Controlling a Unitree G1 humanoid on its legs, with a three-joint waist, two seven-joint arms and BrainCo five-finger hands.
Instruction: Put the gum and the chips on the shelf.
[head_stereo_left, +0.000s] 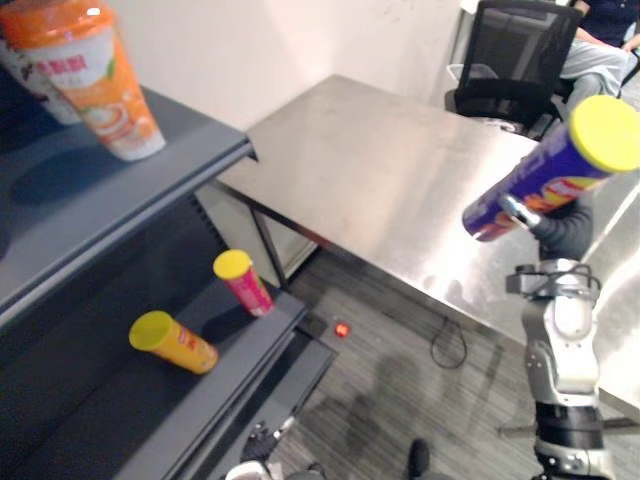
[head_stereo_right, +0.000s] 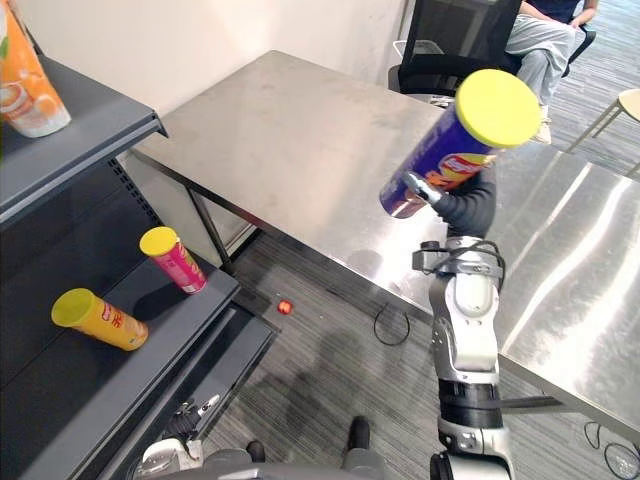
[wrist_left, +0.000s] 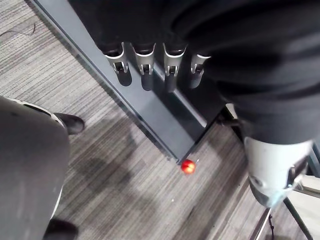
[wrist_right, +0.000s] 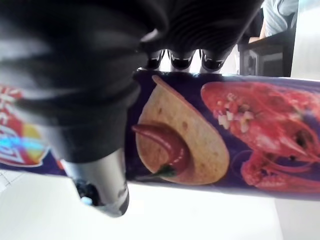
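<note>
A purple chips can (head_stereo_left: 545, 170) with a yellow lid is held tilted in the air above the steel table's (head_stereo_left: 380, 170) near edge. My right hand (head_stereo_right: 470, 205) is shut on its lower half; in the right wrist view the thumb (wrist_right: 100, 165) and fingers wrap the can (wrist_right: 225, 135). The dark shelf unit (head_stereo_left: 150, 400) stands at the left, well away from the can. My left hand (wrist_left: 145, 67) hangs low beside the shelf's base above the floor, fingers straight, holding nothing. I cannot pick out the gum.
On the lower shelf stand an orange can (head_stereo_left: 172, 342) and a pink can (head_stereo_left: 243, 281), both yellow-lidded. An orange cup (head_stereo_left: 100, 75) stands on the upper shelf. A small red object (head_stereo_left: 341, 329) lies on the floor. A black chair (head_stereo_left: 520, 60) and a seated person (head_stereo_left: 600, 50) are behind the table.
</note>
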